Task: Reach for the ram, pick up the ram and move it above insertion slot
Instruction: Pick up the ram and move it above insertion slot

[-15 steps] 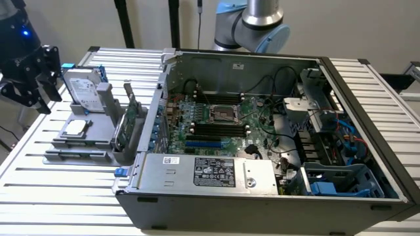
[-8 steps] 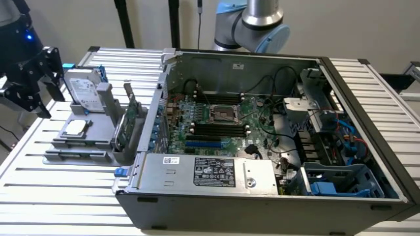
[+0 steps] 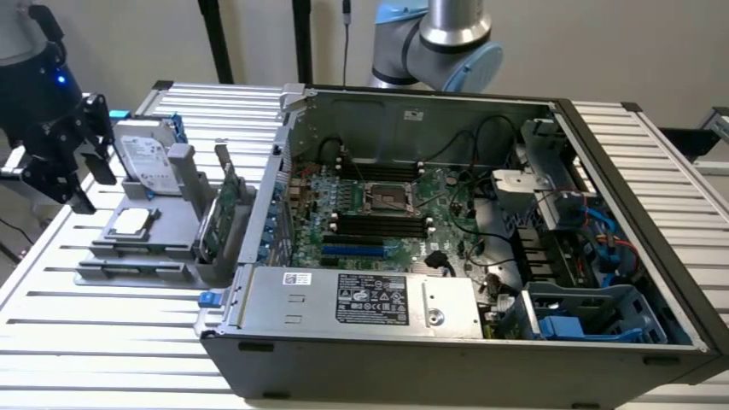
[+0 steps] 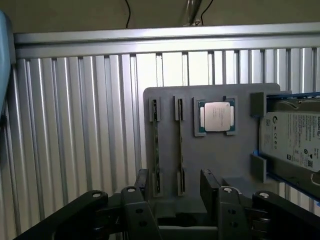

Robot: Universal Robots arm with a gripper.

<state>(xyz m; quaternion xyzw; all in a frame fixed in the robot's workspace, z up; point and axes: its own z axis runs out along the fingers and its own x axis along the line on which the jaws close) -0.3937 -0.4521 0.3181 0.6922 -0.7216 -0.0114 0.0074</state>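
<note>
Two thin green sticks stand on edge in the grey holder (image 4: 220, 160). One ram (image 4: 180, 145) lies in line with the gap between my fingers, and the other stick (image 4: 155, 145) is beside it. My gripper (image 4: 176, 187) hovers above the holder, open, with nothing between its black fingers (image 4: 210, 187). In the exterior view the gripper (image 3: 91, 184) hangs at the left, above and beside the holder (image 3: 137, 273), clear of the green ram (image 3: 212, 231). The long black memory slots (image 3: 376, 224) lie on the motherboard inside the open case.
A silver hard drive (image 4: 295, 140) and a processor chip (image 4: 217, 116) also sit in the holder. The open computer case (image 3: 456, 342) stands to the exterior view's right of the holder, its wall (image 3: 273, 196) close to the green cards. Ribbed aluminium table (image 3: 102, 342) underneath.
</note>
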